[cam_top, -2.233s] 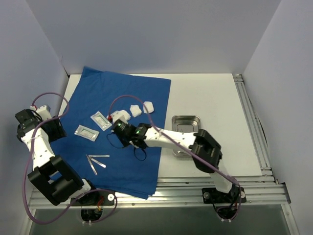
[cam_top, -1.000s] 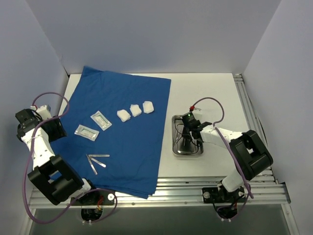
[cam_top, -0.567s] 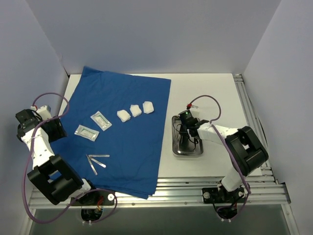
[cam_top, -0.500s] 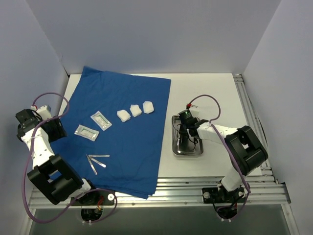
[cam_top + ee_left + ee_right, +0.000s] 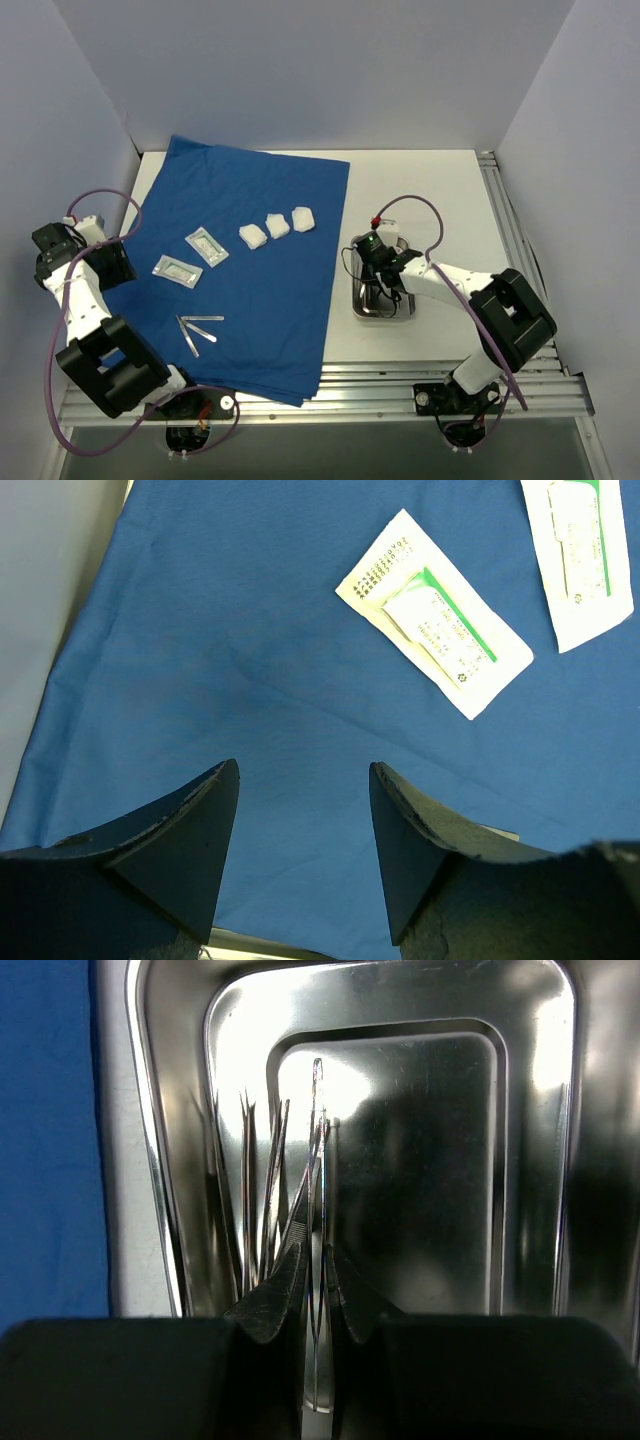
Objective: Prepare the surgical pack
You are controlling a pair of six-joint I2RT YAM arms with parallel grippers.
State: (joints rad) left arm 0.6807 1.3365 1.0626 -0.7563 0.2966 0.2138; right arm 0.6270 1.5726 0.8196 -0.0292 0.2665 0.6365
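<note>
The royal-blue cloth (image 5: 260,270) lies flat on the left of the table. On it are three white gauze pads (image 5: 277,226), two flat packets (image 5: 206,246) and thin metal instruments (image 5: 197,330). The steel tray (image 5: 403,310) sits on the bare table just right of the cloth. My right gripper (image 5: 374,272) is over the tray. In the right wrist view it (image 5: 318,1260) is shut on a thin metal instrument (image 5: 318,1150) that points into the tray (image 5: 530,1020). My left gripper (image 5: 303,775) is open and empty above the cloth's left edge (image 5: 200,660), short of the packets (image 5: 435,628).
More thin instruments or their reflections (image 5: 250,1190) lie along the tray's left wall. The cloth's edge (image 5: 50,1140) runs close beside the tray. White walls close in the table on three sides, and a metal rail (image 5: 515,250) runs along its right edge.
My right arm swung from the gauze pads on the cloth across to the tray, then shifted a little towards the tray's far left. The left arm has not moved.
</note>
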